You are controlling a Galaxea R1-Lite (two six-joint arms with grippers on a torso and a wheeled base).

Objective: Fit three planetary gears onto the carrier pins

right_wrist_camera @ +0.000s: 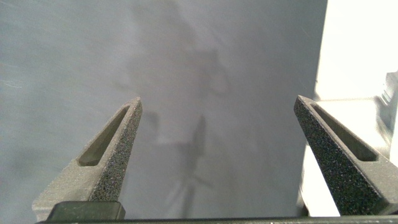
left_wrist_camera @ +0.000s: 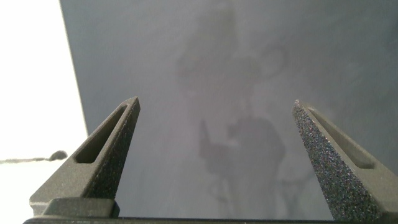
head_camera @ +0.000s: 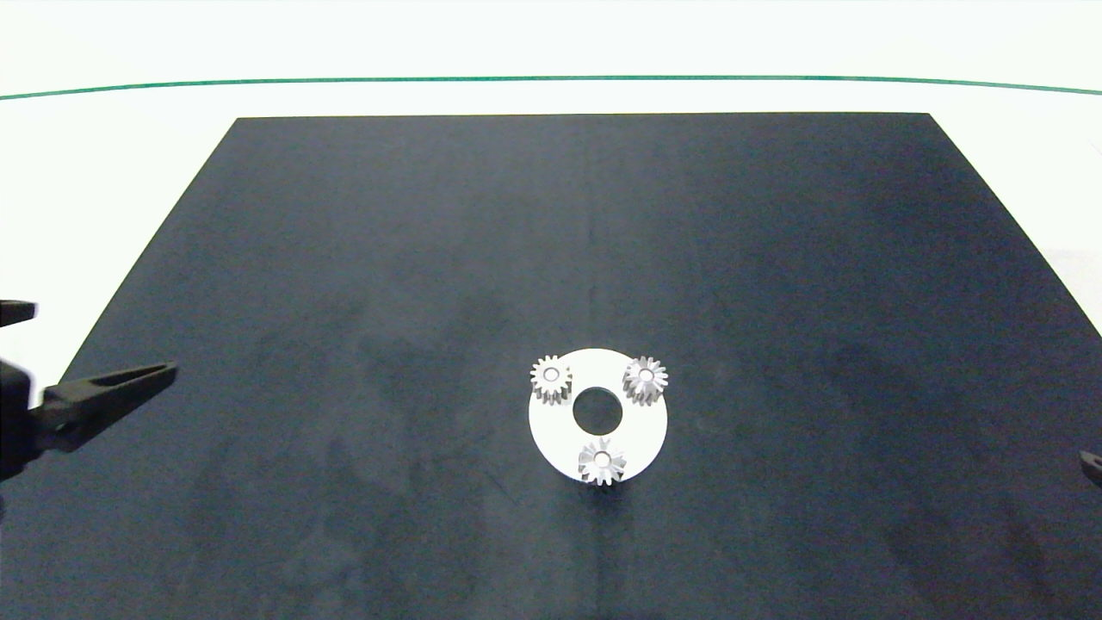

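Observation:
A flat white disc [head_camera: 641, 430] with a large centre hole lies on the dark mat in the head view. Three small silver planetary gears sit on it in a triangle: one at the back left [head_camera: 551, 377], one at the back right [head_camera: 645, 379], one at the front [head_camera: 601, 461]. Each gear sits over a carrier pin, and the pins show only as pale centres in the gear holes. My left gripper [left_wrist_camera: 214, 109] is open over bare mat at the left edge, far from the disc. My right gripper [right_wrist_camera: 217, 106] is open too, barely showing at the head view's right edge [head_camera: 1092, 465].
The dark mat [head_camera: 430, 258] covers most of the white table. A green line [head_camera: 551, 79] runs across the table beyond the mat's far edge. The left arm's finger [head_camera: 120, 387] reaches in over the mat's left border.

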